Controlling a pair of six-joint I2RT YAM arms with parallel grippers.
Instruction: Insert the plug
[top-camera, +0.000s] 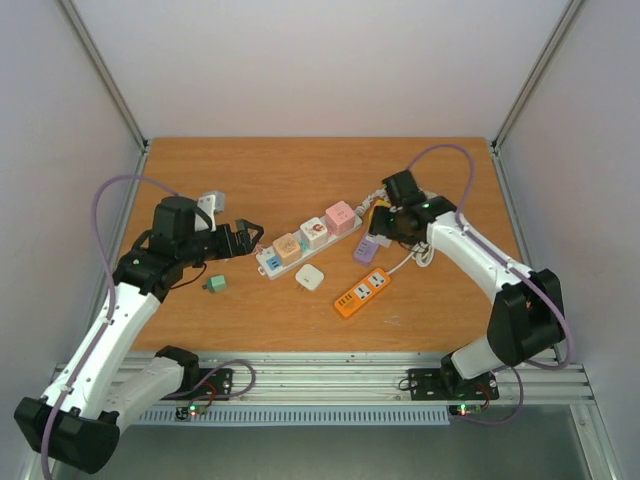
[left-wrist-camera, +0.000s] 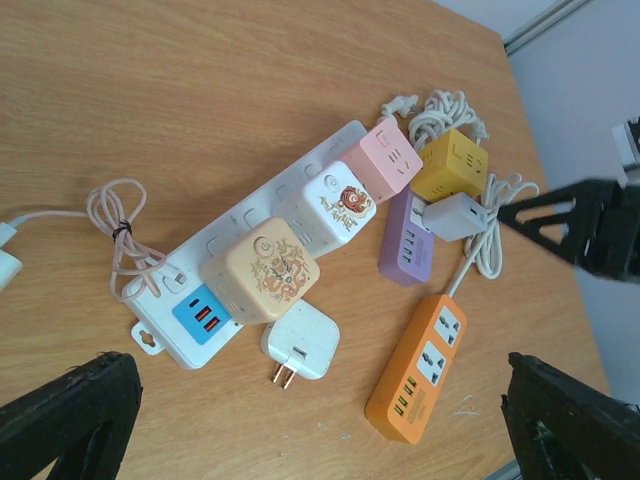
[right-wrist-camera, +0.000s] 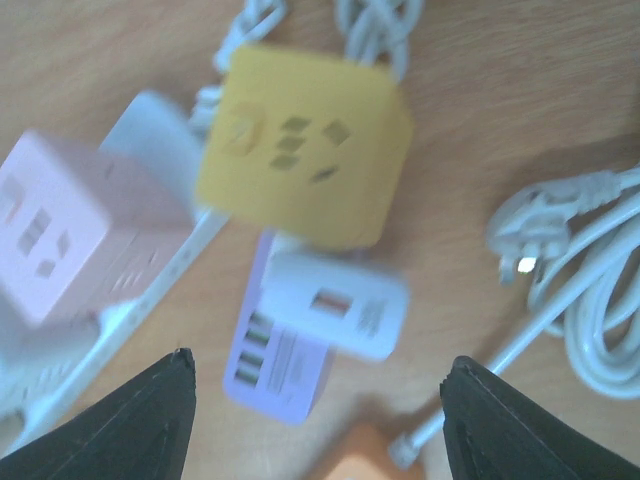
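Top external view, left side: the left claw (top-camera: 250, 238) hangs wide open and empty just off the end of the long white power strip (left-wrist-camera: 285, 185) on the wooden bench (top-camera: 450, 300). Lower centre of the left wrist view, a loose white square plug (left-wrist-camera: 298, 342) lies prongs-out beside that strip. Further right, a white oblong charger block (left-wrist-camera: 452, 215) sits on the purple socket bar (left-wrist-camera: 405, 250). The right claw (right-wrist-camera: 315, 410) is spread open over it, gripping nothing. My guess is that one's seated, so next is lifting straight up without snagging it. No readable brand, just dragon cartoons on the cream cube adapter (left-wrist-camera: 272, 270) and its white neighbour.
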